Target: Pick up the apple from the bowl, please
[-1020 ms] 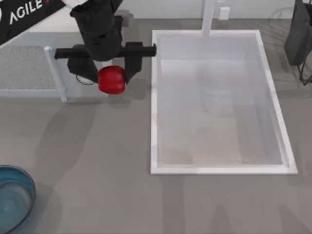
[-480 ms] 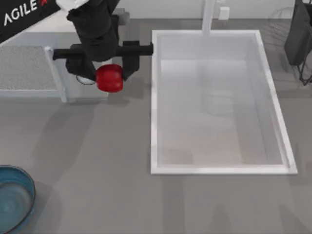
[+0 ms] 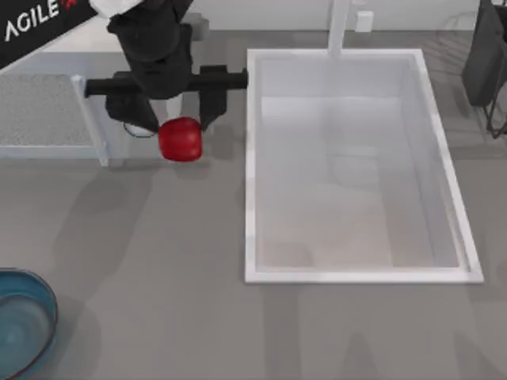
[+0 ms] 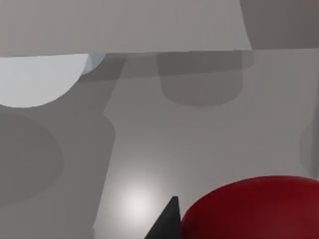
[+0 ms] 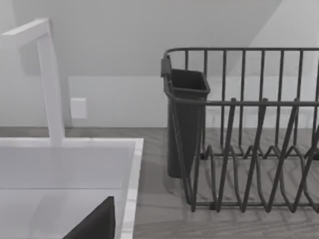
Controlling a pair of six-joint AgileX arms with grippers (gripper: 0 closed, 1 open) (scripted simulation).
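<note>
- At the table's far left, beside the sink (image 3: 253, 166), the left gripper (image 3: 170, 120) is seen with fingers spread apart.
- The apple (image 3: 180, 139) is seen just below them, ungripped, well apart from the bowl (image 3: 46, 294).
- The right arm is parked at far right.

glossy red apple (image 3: 180, 139) far back left; teal bowl (image 3: 32, 289) front-left corner.
</note>
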